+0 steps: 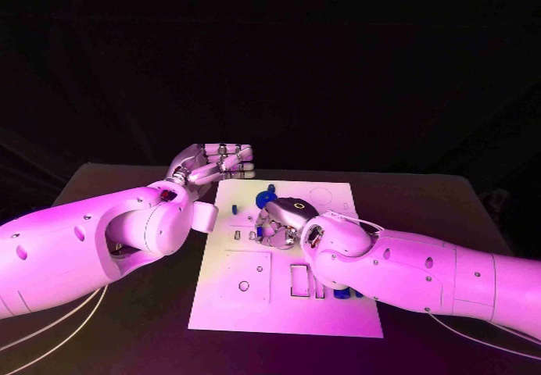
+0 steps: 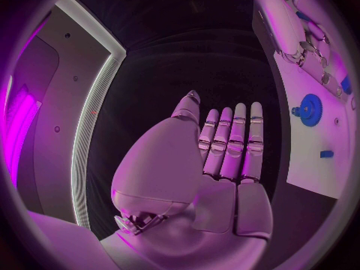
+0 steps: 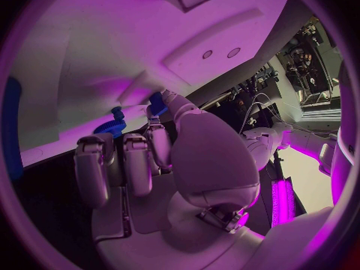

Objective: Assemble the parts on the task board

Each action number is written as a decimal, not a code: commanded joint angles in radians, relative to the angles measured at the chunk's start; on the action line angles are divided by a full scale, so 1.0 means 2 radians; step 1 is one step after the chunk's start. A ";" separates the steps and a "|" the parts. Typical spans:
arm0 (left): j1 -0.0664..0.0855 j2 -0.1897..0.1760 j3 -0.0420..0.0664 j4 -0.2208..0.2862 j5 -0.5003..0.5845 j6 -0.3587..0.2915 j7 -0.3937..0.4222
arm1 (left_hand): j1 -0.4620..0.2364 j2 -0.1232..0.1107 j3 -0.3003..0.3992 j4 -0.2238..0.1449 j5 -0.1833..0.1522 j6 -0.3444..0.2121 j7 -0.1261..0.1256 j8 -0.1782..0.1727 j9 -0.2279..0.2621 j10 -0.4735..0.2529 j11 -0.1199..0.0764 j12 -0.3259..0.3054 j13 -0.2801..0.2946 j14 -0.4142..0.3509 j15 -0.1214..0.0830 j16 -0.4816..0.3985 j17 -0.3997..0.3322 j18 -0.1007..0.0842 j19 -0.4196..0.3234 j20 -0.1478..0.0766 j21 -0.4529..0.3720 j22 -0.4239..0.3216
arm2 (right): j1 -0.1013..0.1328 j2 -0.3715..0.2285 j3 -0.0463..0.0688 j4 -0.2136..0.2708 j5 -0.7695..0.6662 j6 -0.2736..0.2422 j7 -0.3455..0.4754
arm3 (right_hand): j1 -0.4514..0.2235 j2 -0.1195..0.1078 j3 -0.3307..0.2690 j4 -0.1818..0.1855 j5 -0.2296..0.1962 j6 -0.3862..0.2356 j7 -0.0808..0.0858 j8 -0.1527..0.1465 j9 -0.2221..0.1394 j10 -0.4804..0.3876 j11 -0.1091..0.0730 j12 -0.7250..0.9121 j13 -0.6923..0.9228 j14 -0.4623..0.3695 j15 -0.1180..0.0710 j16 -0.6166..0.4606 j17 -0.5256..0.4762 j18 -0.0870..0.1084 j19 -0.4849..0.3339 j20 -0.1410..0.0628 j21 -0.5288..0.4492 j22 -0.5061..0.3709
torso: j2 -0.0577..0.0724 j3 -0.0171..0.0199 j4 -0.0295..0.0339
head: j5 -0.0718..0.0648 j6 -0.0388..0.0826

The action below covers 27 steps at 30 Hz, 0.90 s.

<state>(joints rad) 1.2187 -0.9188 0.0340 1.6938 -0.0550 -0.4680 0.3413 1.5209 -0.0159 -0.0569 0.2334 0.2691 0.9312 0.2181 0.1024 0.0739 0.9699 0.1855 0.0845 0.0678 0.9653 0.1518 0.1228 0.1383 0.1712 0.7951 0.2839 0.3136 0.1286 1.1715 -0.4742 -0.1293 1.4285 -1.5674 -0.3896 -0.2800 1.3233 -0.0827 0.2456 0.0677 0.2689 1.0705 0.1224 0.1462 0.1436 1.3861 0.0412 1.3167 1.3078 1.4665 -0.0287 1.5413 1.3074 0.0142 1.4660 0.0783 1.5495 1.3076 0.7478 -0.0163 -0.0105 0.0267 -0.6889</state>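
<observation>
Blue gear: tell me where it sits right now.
In the head view the blue gear stands on the far part of the white board, between the left hand and the right hand.

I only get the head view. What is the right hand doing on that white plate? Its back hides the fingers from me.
Observer: In the right wrist view, the right hand appears to pinch a small blue part between its thumb and a finger.
Operator: Is the left hand carrying anything?
Observer: No. The left wrist view shows the left hand held flat, with its palm bare.
</observation>
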 commanded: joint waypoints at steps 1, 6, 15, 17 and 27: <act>0.001 0.000 0.000 0.001 0.000 0.007 0.002 | 0.001 0.001 -0.001 -0.001 -0.002 0.000 0.003 -0.002 0.000 -0.003 0.000 -0.004 0.000 0.002 0.002 -0.003 0.001 0.004 -0.002 0.001 0.001 -0.001 | -0.003 0.000 -0.002 -0.002 -0.003 0.018 -0.003 | -0.002 -0.007 -0.003 0.001 -0.002 -0.006 0.001 -0.005 -0.001 -0.006 0.000 -0.005 0.004 0.043 0.000 -0.003 0.095 -0.002 0.040 0.001 -0.004 0.119 | 0.000 -0.0001 0.0006 | -0.001 0.000; 0.001 0.000 0.000 0.000 0.000 0.006 0.001 | 0.000 0.001 -0.001 -0.001 -0.002 0.000 0.003 -0.002 0.000 -0.003 0.001 -0.004 0.000 0.002 0.002 -0.003 0.001 0.005 -0.002 0.001 0.001 -0.001 | -0.003 0.000 -0.002 -0.001 -0.003 0.021 -0.002 | -0.008 -0.014 -0.007 0.003 -0.003 -0.016 0.005 -0.010 -0.003 -0.013 0.003 -0.012 -0.003 0.043 0.003 -0.004 0.093 -0.001 0.037 0.003 -0.007 0.117 | 0.000 -0.0003 0.0005 | 0.000 -0.001; 0.001 0.000 0.000 0.000 0.000 0.005 0.001 | 0.000 0.001 -0.001 -0.001 -0.002 0.000 0.004 -0.002 0.000 -0.004 0.001 -0.004 -0.001 0.002 0.002 -0.004 0.001 0.005 -0.002 0.001 0.001 -0.001 | -0.003 0.000 -0.002 -0.001 -0.003 0.020 -0.001 | -0.011 -0.017 -0.008 0.004 -0.003 -0.021 0.007 -0.013 -0.003 -0.015 0.005 -0.016 -0.006 0.042 0.005 -0.005 0.092 -0.001 0.036 0.005 -0.008 0.116 | 0.000 -0.0005 0.0005 | 0.000 -0.001; 0.001 -0.001 0.000 0.000 0.000 0.005 0.001 | 0.000 0.001 -0.001 -0.001 -0.002 0.000 0.004 -0.002 0.000 -0.004 0.001 -0.004 -0.001 0.002 0.002 -0.004 0.001 0.005 -0.002 0.001 0.001 -0.001 | -0.003 0.001 -0.002 -0.001 -0.003 0.018 0.000 | -0.012 -0.017 -0.009 0.004 -0.004 -0.023 0.008 -0.013 -0.004 -0.016 0.006 -0.016 -0.006 0.043 0.005 -0.005 0.092 -0.001 0.036 0.005 -0.009 0.116 | 0.000 -0.0004 0.0005 | 0.000 -0.001; 0.001 -0.001 0.000 0.000 0.000 0.005 0.001 | 0.000 0.000 -0.002 -0.001 -0.002 -0.001 0.004 -0.003 -0.001 -0.004 0.001 -0.004 -0.001 0.002 0.002 -0.004 0.001 0.005 -0.002 0.001 0.001 -0.001 | -0.002 0.001 -0.002 -0.001 -0.001 0.007 0.001 | -0.022 -0.026 -0.023 0.010 -0.012 -0.041 0.012 -0.021 -0.005 -0.035 0.011 -0.037 -0.025 0.040 0.010 -0.010 0.084 0.002 0.030 0.010 -0.017 0.109 | 0.000 -0.0004 0.0006 | 0.000 -0.001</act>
<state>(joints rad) 1.2188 -0.9217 0.0340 1.6925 -0.0550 -0.4683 0.3389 1.5209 -0.0159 -0.0569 0.2334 0.2691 0.9311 0.2180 0.1025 0.0739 0.9664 0.1890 0.0805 0.0680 0.9653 0.1518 0.1190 0.1390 0.1713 0.7951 0.2839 0.3136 0.1287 1.1693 -0.4723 -0.1311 1.4273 -1.5670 -0.3826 -0.2791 1.2792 -0.1268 0.2036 0.0872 0.2508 0.9917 0.1475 0.1094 0.1340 1.3213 0.0639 1.2463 1.2604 1.4664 -0.0142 1.5247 1.3081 0.0142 1.4662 0.0930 1.5198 1.3074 0.7478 -0.0170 -0.0095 0.0273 -0.6906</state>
